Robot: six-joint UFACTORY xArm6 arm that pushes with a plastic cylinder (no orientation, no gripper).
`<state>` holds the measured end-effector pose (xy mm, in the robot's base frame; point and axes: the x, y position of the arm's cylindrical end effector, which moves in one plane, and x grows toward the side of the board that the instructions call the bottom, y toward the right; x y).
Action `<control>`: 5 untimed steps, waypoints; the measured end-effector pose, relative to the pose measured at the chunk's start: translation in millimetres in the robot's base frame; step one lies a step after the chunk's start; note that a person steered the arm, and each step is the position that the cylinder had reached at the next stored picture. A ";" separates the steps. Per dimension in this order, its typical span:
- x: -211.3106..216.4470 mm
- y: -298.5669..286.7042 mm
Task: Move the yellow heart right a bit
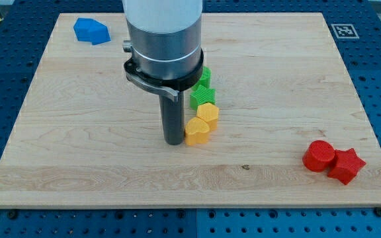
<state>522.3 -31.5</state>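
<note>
The yellow heart [197,130] lies near the middle of the wooden board [78,152]. My tip [173,141] stands right against the heart's left side, touching it or nearly so. A yellow hexagon block [208,112] sits just above and to the right of the heart, touching it. Above that a green star-like block [202,96] and another green block [205,75] continue the row toward the view's top, partly hidden by the arm's body.
A blue block [91,30] lies at the view's top left. A red cylinder [319,156] and a red star [346,165] touch each other at the bottom right. A marker tag [343,30] is at the top right corner.
</note>
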 end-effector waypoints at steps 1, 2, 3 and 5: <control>-2.1 0.3; -1.1 31.7; -0.9 34.0; -0.7 26.0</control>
